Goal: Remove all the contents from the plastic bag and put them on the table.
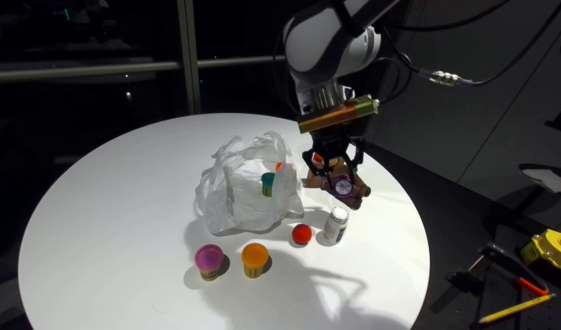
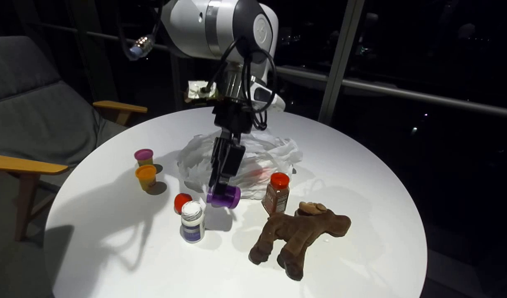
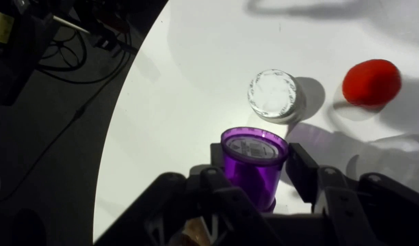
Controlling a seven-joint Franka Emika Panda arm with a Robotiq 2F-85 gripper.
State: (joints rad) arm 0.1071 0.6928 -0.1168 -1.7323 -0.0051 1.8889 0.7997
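My gripper (image 3: pixel 256 153) is shut on a translucent purple cup (image 2: pixel 224 196), which lies sideways between the fingers above the white table (image 1: pixel 124 192). Behind it, the wrinkled plastic bag (image 1: pixel 234 201) stands with its mouth facing the gripper's side; a teal cup (image 1: pixel 267 184) and a bit of an orange-red piece (image 1: pixel 278 166) show inside. Out on the tabletop are a pink-lidded cup (image 1: pixel 209 261), an orange cup (image 1: pixel 254 260), a red round piece (image 2: pixel 182 203), a white bottle (image 2: pixel 193 222), a red-capped bottle (image 2: pixel 277 194) and the brown toy figure (image 2: pixel 299 231).
The white bottle and red piece stand close to the held cup, in front of the bag. A grey chair (image 2: pixel 30 95) with wooden arms is beside the table. Past the table's edge are a yellow device (image 1: pixel 550 250) and a pencil (image 1: pixel 518 308).
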